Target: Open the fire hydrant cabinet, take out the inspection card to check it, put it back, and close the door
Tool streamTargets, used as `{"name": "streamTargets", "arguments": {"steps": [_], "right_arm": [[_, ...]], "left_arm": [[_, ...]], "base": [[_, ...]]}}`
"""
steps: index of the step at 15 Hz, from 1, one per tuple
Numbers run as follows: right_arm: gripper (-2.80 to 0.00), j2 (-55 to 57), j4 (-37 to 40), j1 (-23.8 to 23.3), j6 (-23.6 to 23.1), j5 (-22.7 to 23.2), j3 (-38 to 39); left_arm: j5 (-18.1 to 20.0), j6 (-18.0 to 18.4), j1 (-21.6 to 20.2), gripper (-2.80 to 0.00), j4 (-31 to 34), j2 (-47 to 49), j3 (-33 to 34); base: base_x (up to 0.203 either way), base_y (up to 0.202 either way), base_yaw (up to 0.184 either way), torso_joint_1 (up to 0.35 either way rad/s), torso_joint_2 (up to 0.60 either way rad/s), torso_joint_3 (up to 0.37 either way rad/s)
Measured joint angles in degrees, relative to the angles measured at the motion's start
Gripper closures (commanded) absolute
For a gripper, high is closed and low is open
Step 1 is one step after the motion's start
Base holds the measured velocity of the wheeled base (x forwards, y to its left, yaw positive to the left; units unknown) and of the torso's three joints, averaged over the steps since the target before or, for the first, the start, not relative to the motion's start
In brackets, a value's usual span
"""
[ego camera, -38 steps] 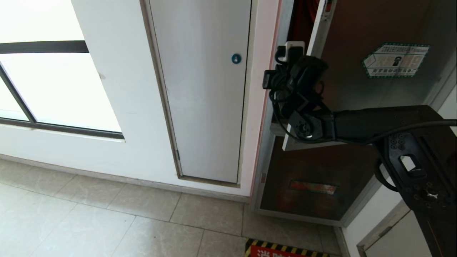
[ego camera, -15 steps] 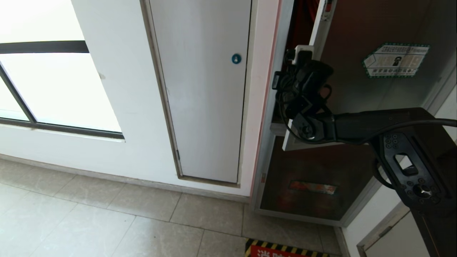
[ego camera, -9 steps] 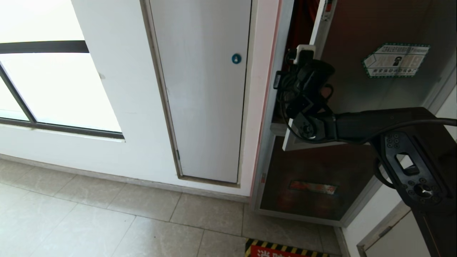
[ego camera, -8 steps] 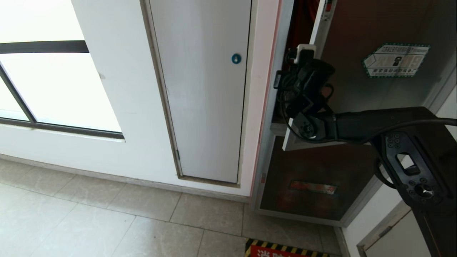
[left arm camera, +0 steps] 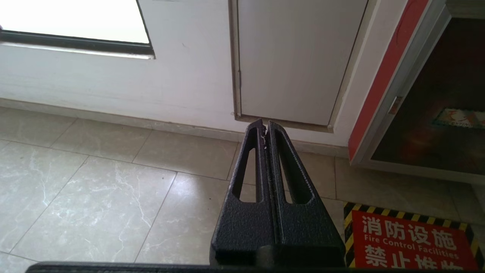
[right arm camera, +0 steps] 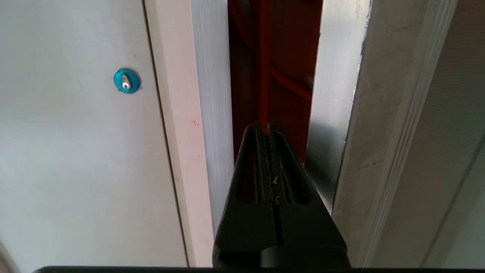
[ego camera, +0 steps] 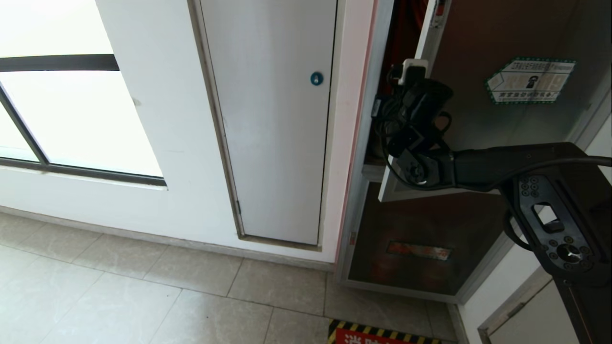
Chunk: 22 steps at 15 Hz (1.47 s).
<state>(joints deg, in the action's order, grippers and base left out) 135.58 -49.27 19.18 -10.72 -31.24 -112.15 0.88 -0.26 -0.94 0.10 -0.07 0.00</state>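
Head view: right gripper point(ego camera: 410, 64) sits at the narrow gap between the cabinet point(ego camera: 366, 119) frame and the door point(ego camera: 478, 95) edge; over the last few seconds it has slid from in front of the frame toward the door edge, and a little deeper into the gap.
Right wrist view: gripper point(right arm camera: 264, 127) fingers pressed together, holding nothing, tip aimed into the red interior, the door's silver edge point(right arm camera: 341, 113) just beside it.
Door: ajar, only a slim opening; it does not seem to have swung any wider in that time.
Card: not visible in any view; judged to be somewhere inside the cabinet, out of sight.
Left gripper point(left arm camera: 265, 129): fingers together, parked low, pointing at the floor tiles point(left arm camera: 113, 182) near the white panel point(left arm camera: 295, 57).
Meaning: the opening step looks underway, with the closed gripper placed as a wedge behind the door edge.
Next: probably a sideways sweep to push the door wide enough to reach inside.
Risk: the tip could slip off the thin metal edge.
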Motion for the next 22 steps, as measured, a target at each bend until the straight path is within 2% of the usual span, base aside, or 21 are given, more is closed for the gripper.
{"name": "streamTargets", "arguments": {"steps": [11, 22], "right_arm": [[0.0, -0.38, -0.28, -0.8, 0.06, -1.02, 0.32], [0.0, -5.37, -1.1, -0.83, 0.14, -2.44, 7.64]], "left_arm": [[0.0, 0.02, 0.0, 0.0, 0.0, 0.0, 0.0], [0.0, 0.02, -0.01, 0.0, 0.0, 0.0, 0.0]], "base": [[0.0, 0.0, 0.0, 0.0, 0.0, 0.0], [0.0, 0.0, 0.0, 0.0, 0.0, 0.0]]}}
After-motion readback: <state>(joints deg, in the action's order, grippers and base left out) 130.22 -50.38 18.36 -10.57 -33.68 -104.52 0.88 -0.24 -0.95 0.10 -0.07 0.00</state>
